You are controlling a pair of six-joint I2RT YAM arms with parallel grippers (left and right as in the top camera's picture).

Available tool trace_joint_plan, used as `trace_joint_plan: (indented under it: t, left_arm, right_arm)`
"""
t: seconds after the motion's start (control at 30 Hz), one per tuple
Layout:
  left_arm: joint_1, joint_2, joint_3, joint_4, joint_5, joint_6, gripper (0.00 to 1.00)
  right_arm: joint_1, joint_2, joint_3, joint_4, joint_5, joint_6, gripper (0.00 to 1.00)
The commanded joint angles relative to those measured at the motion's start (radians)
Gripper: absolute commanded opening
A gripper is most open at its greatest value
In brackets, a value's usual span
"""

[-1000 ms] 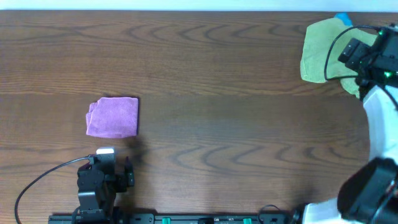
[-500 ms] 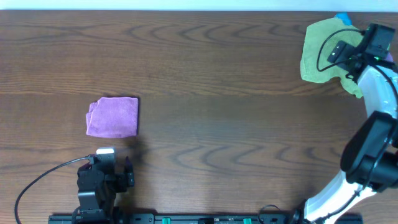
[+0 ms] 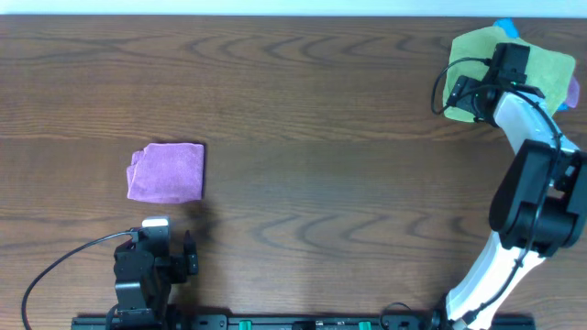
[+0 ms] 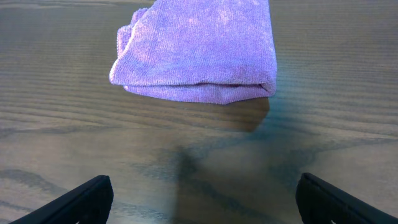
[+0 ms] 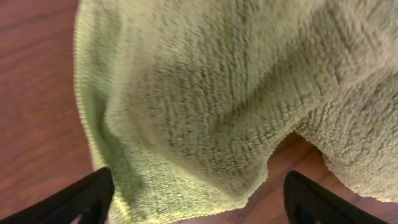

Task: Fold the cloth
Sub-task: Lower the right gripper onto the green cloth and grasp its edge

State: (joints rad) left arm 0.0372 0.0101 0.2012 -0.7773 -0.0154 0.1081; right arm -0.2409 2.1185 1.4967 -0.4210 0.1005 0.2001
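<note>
At the far right corner of the table (image 3: pixel 321 119) lies the cloth (image 3: pixel 468 53), lime-green and rumpled, spread loosely rather than folded, with the right arm (image 3: pixel 525 119) reaching up from the near edge and lying across its middle, so part of the cloth is hidden from the overhead camera. The right gripper (image 5: pixel 199 202) is over the cloth with its fingers (image 5: pixel 87 196) spread apart and nothing clamped between them. In the wrist view the fuzzy green fabric fills nearly everything ahead of them, its left hem running down beside bare wood and a small notch of table showing at the lower right. Whether the fingertips touch the fabric cannot be told. A sliver of blue cloth (image 3: pixel 505 27) peeks out from behind the cloth's far edge, and a scrap of purple fabric (image 3: pixel 574 92) shows at the right border of the overhead view, just beside the green. Well apart from all this, on the left half of the table, a folded purple cloth (image 3: pixel 167 171) sits by itself. The left gripper (image 4: pixel 202 202) rests low near the front edge, just short of that purple cloth, pointing at its folded edge, with its jaws wide apart and empty.
</note>
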Motion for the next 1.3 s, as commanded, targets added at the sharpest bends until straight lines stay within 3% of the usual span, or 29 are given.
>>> trace_joint_plan:
  t: [0.0,0.23,0.4,0.53,0.73,0.87,0.97,1.2,1.27]
  left_arm:
    - [-0.004,-0.006,-0.023,-0.033,-0.014,0.0,0.95]
    - [-0.004,-0.006,-0.023,-0.033,-0.014,0.0,0.95]
    - [-0.004,-0.006,-0.023,-0.033,-0.014,0.0,0.95]
    - [-0.004,-0.006,-0.023,-0.033,-0.014,0.0,0.95]
    - [-0.004,-0.006,-0.023,-0.033,-0.014,0.0,0.95]
    - [-0.004,-0.006,-0.023,-0.033,-0.014,0.0,0.96]
    - [-0.004,-0.006,-0.023,-0.033,-0.014,0.0,0.95]
    - [-0.004,-0.006,-0.022,-0.033,-0.014,0.0,0.95]
    - [-0.004,-0.006,-0.023,-0.033,-0.014,0.0,0.95]
  right_arm:
    - [0.001,0.016,0.021,0.009,0.024,0.001,0.75]
    - [-0.001,0.016,0.021,0.043,0.031,0.001,0.68]
    - [-0.001,0.016,0.021,0.066,0.031,0.001,0.67]
    - [-0.002,0.023,0.021,0.09,0.031,0.0,0.72]
    - [-0.003,0.048,0.021,0.108,0.031,-0.007,0.61]
    - [-0.004,0.062,0.021,0.112,0.034,-0.007,0.61]
    - [-0.005,0.079,0.021,0.107,0.034,-0.006,0.5]
    - [-0.004,0.075,0.043,0.052,0.034,-0.007,0.02]
    - [0.0,0.062,0.061,0.014,0.034,-0.007,0.01]
